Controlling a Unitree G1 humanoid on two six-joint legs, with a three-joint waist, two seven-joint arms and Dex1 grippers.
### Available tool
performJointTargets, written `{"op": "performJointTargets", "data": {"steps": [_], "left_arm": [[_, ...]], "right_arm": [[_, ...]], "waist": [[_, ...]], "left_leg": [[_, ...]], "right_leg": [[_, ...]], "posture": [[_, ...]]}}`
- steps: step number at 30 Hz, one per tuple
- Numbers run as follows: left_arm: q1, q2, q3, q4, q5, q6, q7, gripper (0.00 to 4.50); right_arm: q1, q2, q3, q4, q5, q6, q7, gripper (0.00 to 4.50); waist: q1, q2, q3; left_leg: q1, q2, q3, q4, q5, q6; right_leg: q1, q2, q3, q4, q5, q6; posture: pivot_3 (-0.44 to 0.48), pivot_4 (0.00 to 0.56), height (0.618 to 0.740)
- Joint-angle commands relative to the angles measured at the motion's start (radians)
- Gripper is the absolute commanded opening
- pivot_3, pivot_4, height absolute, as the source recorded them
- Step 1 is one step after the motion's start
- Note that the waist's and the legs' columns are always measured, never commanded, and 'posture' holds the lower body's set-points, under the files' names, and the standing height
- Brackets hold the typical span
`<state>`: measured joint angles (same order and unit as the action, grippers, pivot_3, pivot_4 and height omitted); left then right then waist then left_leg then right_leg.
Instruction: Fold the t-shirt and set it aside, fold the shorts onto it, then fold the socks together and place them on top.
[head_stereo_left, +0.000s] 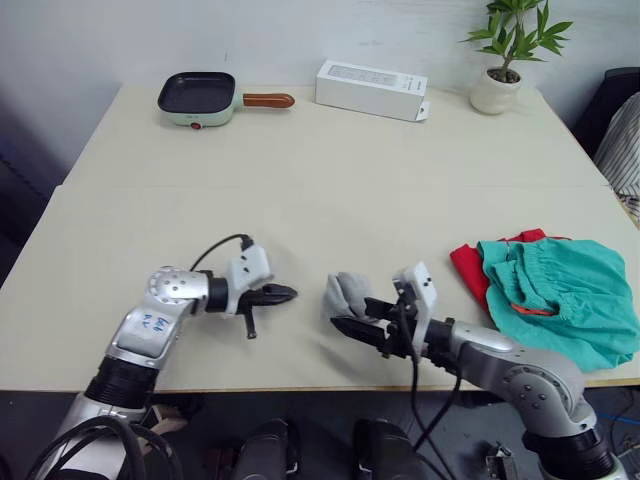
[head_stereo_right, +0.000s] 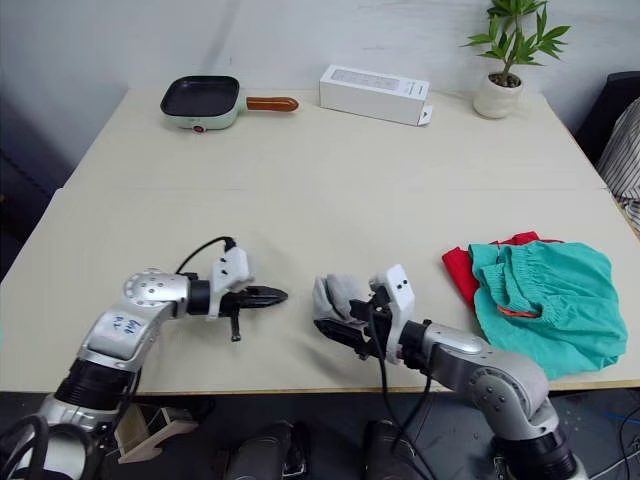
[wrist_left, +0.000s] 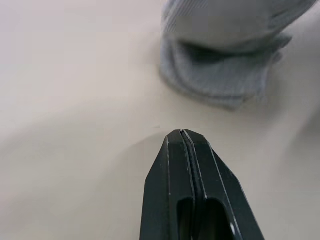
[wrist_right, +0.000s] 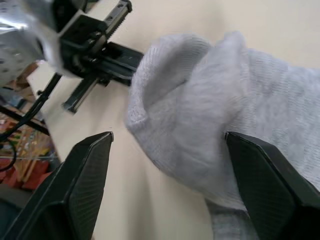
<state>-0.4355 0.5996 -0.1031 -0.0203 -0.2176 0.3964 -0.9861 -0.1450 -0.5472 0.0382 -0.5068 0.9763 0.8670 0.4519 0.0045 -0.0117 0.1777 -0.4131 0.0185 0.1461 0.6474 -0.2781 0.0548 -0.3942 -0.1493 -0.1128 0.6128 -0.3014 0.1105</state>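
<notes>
Grey socks (head_stereo_left: 347, 295) sit bunched near the front of the worktop (head_stereo_left: 330, 180), between the spread fingers of the right gripper (head_stereo_left: 350, 320). The left gripper (head_stereo_left: 283, 293), pressed together and holding nothing, points at them from just beside. The teal shorts (head_stereo_left: 560, 295) lie on the red t-shirt (head_stereo_left: 468, 268) at the right edge.

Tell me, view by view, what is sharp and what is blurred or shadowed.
Left eye view: even light, sharp throughout, soft shadows under both arms. Left wrist view: left gripper crisp, shut; socks beyond it soft-focused, with a faint shadow on the table. Right wrist view: sock knit sharp between the open right gripper; background arm blurred.
</notes>
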Motion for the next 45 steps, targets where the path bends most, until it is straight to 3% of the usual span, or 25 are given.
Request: {"op": "performJointTargets", "data": {"steps": [1, 7, 10, 14, 18, 29, 35, 39, 45], "left_arm": [[-0.049, -0.04, 0.054, -0.012, -0.068, -0.001, 0.02, 0.0], [-0.131, -0.159, 0.05, 0.013, -0.099, -0.005, 0.069, 0.0], [-0.144, -0.198, 0.016, 0.014, -0.086, -0.022, 0.063, 0.0], [-0.147, -0.246, -0.043, 0.005, -0.067, -0.051, 0.06, 0.0], [-0.102, -0.237, -0.104, -0.001, -0.023, -0.07, 0.061, 0.0], [-0.01, -0.216, -0.169, 0.047, 0.083, -0.076, 0.121, 0.0], [-0.009, -0.206, -0.17, 0.077, 0.106, -0.108, 0.115, 0.0], [-0.007, -0.215, -0.158, 0.085, 0.097, -0.119, 0.115, 0.0], [-0.017, -0.219, -0.157, 0.116, 0.103, -0.141, 0.114, 0.0]], "right_arm": [[0.027, -0.056, -0.094, -0.039, 0.058, -0.035, 0.143, 3.51], [0.032, -0.068, -0.193, 0.033, 0.117, -0.04, 0.205, 3.51], [0.01, -0.039, -0.187, 0.069, 0.054, -0.085, 0.194, 2.94], [-0.04, 0.015, -0.076, 0.139, -0.167, -0.223, 0.189, 1.53], [-0.092, 0.082, -0.01, 0.238, -0.314, -0.324, 0.178, 0.05], [-0.102, 0.178, 0.089, 0.441, -0.515, -0.487, 0.248, 0.02], [-0.083, 0.194, 0.01, 0.529, -0.545, -0.547, 0.213, 0.02], [-0.08, 0.203, -0.05, 0.47, -0.471, -0.528, 0.236, 0.02], [-0.004, 0.211, -0.024, 0.315, -0.412, -0.483, 0.283, 0.02]], "waist": [[0.004, 0.0, 0.0], [0.012, 0.0, 0.0], [0.01, -0.001, 0.0], [0.007, 0.0, 0.0], [0.0, 0.0, 0.0], [-0.006, 0.0, 0.001], [-0.007, 0.0, 0.0], [-0.007, 0.0, 0.0], [-0.007, 0.0, 0.0]], "left_leg": [[-0.001, 0.0, 0.0, 0.0, 0.0, 0.001], [-0.002, -0.001, 0.0, 0.001, 0.0, 0.005], [-0.002, -0.001, 0.001, 0.002, 0.0, 0.005], [-0.001, -0.001, 0.002, 0.002, 0.001, 0.004], [-0.001, -0.002, 0.002, 0.003, 0.001, 0.004], [-0.001, -0.003, 0.001, 0.003, 0.003, 0.005], [0.002, -0.002, 0.001, 0.001, 0.001, -0.001], [0.003, -0.002, 0.001, 0.001, 0.001, -0.001], [0.003, -0.002, 0.001, 0.0, 0.001, -0.001]], "right_leg": [[0.0, 0.0, 0.0, -0.001, 0.0, 0.001], [0.001, 0.0, -0.001, -0.003, 0.002, 0.004], [0.001, 0.001, -0.001, -0.003, 0.002, 0.004], [0.001, 0.002, -0.003, -0.002, 0.002, 0.004], [0.0, 0.002, -0.005, -0.001, 0.002, 0.004], [0.001, 0.0, -0.007, 0.0, 0.003, 0.004], [0.003, 0.0, -0.001, 0.0, 0.003, 0.005], [0.003, 0.0, 0.001, 0.001, 0.004, 0.004], [0.002, 0.0, 0.001, 0.001, 0.004, 0.004]], "posture": [[0.0, 0.15, 0.74], [0.0, 0.15, 0.74], [0.0, 0.15, 0.74], [0.0, 0.15, 0.74], [0.0, 0.15, 0.74], [0.0, 0.15, 0.74], [0.0, 0.15, 0.74], [0.0, 0.15, 0.74], [0.0, 0.15, 0.74]]}}
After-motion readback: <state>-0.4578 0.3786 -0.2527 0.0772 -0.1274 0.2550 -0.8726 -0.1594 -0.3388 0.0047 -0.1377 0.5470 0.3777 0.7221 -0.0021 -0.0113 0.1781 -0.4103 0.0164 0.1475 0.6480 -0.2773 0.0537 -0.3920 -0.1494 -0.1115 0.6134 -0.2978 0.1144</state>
